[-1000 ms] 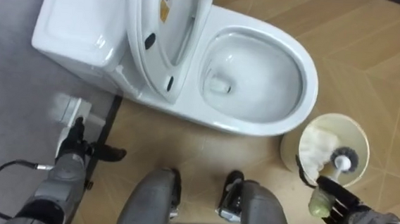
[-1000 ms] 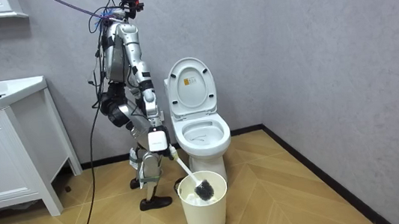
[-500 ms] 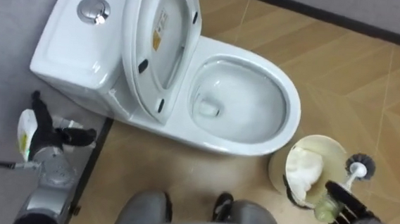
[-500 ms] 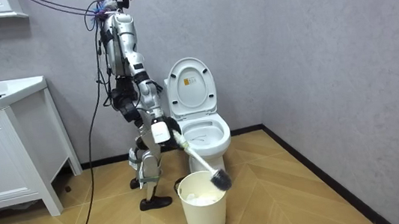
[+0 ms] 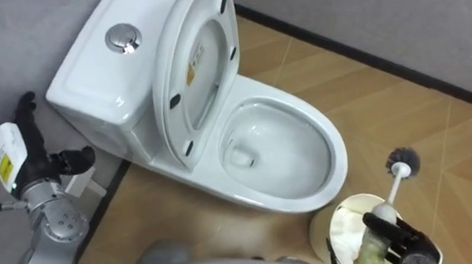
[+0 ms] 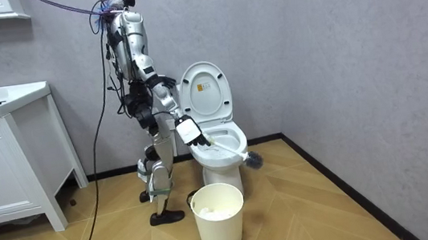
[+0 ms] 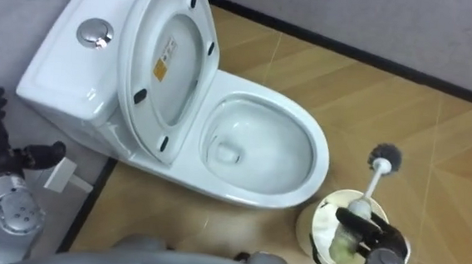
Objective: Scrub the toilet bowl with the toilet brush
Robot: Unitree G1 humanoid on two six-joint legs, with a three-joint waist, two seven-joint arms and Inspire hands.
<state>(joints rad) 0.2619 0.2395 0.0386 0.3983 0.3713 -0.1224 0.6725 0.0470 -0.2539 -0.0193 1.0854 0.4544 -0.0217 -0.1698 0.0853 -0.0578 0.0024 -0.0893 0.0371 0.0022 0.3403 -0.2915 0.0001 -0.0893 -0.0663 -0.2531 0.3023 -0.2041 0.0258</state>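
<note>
Your right hand (image 5: 393, 237) is clamped round the grip of the brush (image 5: 393, 190), low at the lower right, over the bin (image 5: 333, 226). The stick points up and away from you. That puts the bristles (image 5: 402, 159) over bare floor past the bin, right of the front rim of the bowl (image 5: 295, 143) and not yet inside it. In the room view the head sits out beyond the front of the toilet (image 6: 217, 144), no higher than its rim. Your left hand (image 5: 40, 167) hangs idle beside the tank (image 5: 98, 72), fingers spread, holding nothing.

The step, as I judge it, is getting the bristles into the bowl. Lift the head first, swing it left across the front rim, then tip your wrist so the bristles drop onto the porcelain. Clear the rim cleanly, because a clipped rim could twist the grip in your fingers. The lid (image 5: 192, 62) stands raised at the back edge, so work from the front and stay off it. Once inside, press lightly, sweep the wall under the rim, then go down toward the drain. Mind the bin just beside the toilet's base, since a low elbow could knock it.
</note>
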